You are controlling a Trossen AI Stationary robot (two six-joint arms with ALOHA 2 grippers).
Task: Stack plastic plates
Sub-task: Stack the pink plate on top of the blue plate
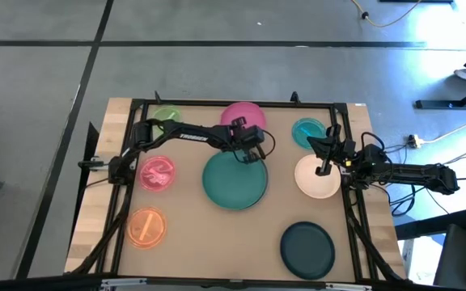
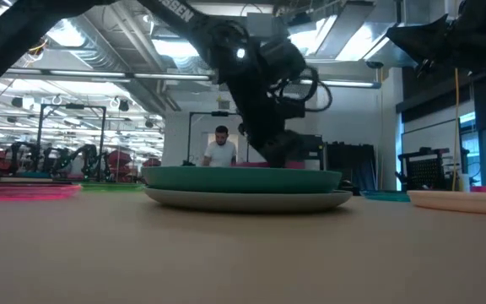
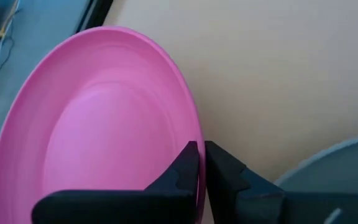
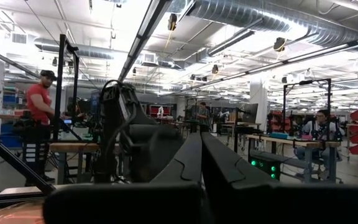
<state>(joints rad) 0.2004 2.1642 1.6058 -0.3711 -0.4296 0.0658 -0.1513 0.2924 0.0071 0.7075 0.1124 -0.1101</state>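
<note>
My left gripper is shut on the near rim of the magenta plate, which sits by the table's far edge. Just near of it, the teal-green plate rests on the grey plate. My right gripper is shut, raised and pointing level just past the far edge of the cream plate. A small teal plate, the dark teal plate, and small green, pink and orange plates lie flat. My left gripper pinches the magenta plate's rim between its two fingers, one over the inner face and one outside the edge. It comes at the rim from the near side, slanting down. Whether the plate is off the table, I cannot tell.
A black frame runs around the wooden table. Bare tabletop lies between the orange and dark teal plates. People stand in the room beyond the table.
</note>
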